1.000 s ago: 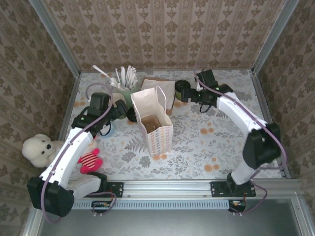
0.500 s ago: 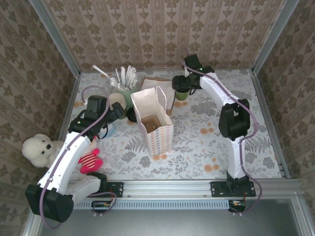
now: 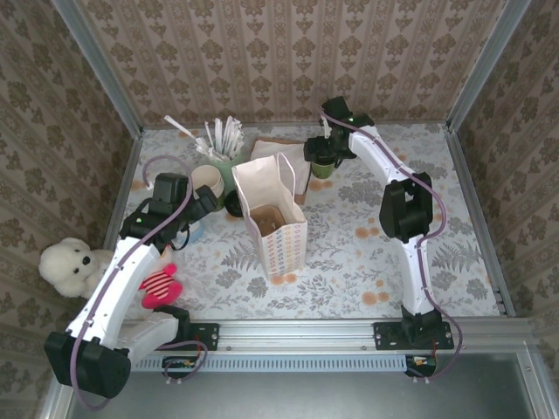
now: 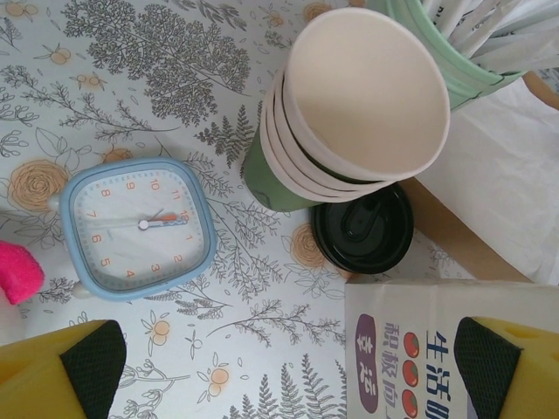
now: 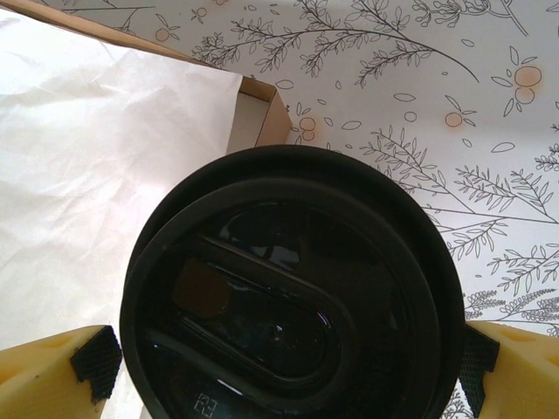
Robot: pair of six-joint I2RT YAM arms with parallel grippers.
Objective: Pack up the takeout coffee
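Note:
The takeout coffee (image 3: 324, 168) is a dark green cup with a black lid (image 5: 288, 297), standing at the back of the table, right of the paper bag (image 3: 272, 216). My right gripper (image 3: 320, 154) hangs straight over it, open. Its yellow fingers (image 5: 52, 375) stand on either side of the lid, and the right pad (image 5: 478, 358) is close against the rim. My left gripper (image 4: 288, 380) is open and holds nothing. It hovers left of the bag (image 4: 454, 340), above the table, near a stack of cream-rimmed cups (image 4: 358, 105).
A loose black lid (image 4: 362, 229) lies beside the stack, and a blue clock (image 4: 140, 227) lies to its left. A pale green cup of straws (image 3: 223, 144) stands at the back. White paper on brown card (image 5: 105, 175) lies by the coffee. A teddy bear (image 3: 70, 266) and a pink toy (image 3: 157, 284) sit at the left.
My right arm swung from an elbow-out pose to stretched straight back, carrying the open gripper from right of the coffee to over its lid. The left arm has barely shifted.

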